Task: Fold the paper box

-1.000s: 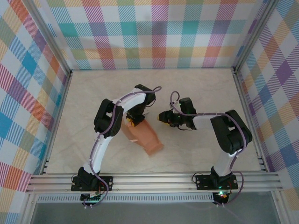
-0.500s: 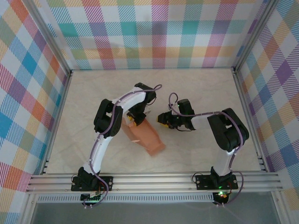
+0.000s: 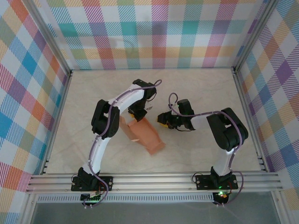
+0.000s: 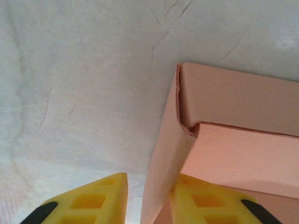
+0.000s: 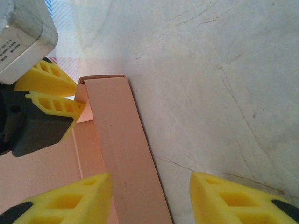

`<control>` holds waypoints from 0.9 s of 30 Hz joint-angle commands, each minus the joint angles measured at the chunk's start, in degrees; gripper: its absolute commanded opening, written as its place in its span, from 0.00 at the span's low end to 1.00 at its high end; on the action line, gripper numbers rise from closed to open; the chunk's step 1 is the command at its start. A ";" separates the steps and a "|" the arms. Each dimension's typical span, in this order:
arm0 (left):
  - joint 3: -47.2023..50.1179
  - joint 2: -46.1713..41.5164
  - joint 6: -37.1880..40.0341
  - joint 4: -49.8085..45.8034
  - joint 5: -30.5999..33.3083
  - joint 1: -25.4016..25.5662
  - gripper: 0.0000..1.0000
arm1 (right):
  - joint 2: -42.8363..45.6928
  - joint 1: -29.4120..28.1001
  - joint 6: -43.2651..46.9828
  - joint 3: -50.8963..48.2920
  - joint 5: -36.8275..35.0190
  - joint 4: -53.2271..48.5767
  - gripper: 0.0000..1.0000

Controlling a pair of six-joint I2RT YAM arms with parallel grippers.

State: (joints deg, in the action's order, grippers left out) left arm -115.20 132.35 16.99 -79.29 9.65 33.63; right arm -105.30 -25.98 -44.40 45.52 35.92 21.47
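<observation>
Box (image 3: 148, 136) looks light, thin card, easily creased; best held by its upright wall (image 4: 161, 158). Left fingers (image 4: 93, 201) straddle it narrowly, grip uncertain; right fingers (image 5: 236, 196) half-open, empty.

I was running a lab test cell: plaid-patterned walls (image 3: 154, 32) on aluminium framing (image 3: 154, 179) boxed in a pale marbled desk (image 3: 201, 93) carrying the arms.
</observation>
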 commanded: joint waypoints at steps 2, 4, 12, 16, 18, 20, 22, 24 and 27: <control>-1.12 0.58 0.81 -0.88 -1.22 -0.14 0.21 | -0.44 -0.39 -0.44 -0.29 1.51 1.73 0.47; -0.55 0.70 0.76 -0.25 -1.12 -0.14 0.13 | -0.11 -0.40 -0.43 -0.46 1.37 1.57 0.47; 0.36 0.68 1.09 1.87 0.50 0.43 0.04 | 2.00 -0.29 0.15 -0.91 -0.23 0.56 0.47; 0.10 0.29 2.30 3.64 1.39 0.83 0.12 | 6.01 0.33 1.76 -2.33 -3.36 -1.51 0.47; -1.56 0.57 3.01 3.96 1.82 1.00 0.22 | 8.75 1.09 3.36 -3.51 -5.37 -3.18 0.47; -3.93 0.87 2.96 3.72 2.27 0.99 0.42 | 11.49 1.67 5.62 -4.11 -7.51 -5.78 0.48; -6.15 0.54 2.30 3.85 2.28 1.03 0.47 | 13.63 1.97 8.51 -4.13 -9.42 -8.86 0.48; -8.81 -0.21 1.33 3.68 0.60 1.09 0.56 | 15.41 1.99 10.98 -4.07 -11.18 -11.49 0.48; -12.41 -1.81 -0.80 3.74 -1.42 1.01 0.69 | 17.30 1.98 13.11 -4.21 -13.17 -13.99 0.48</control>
State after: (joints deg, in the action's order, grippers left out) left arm -124.25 132.77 18.24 -75.75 10.50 34.22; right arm -89.67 -24.16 -36.14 41.98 26.09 12.45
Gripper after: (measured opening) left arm 0.661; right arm 0.480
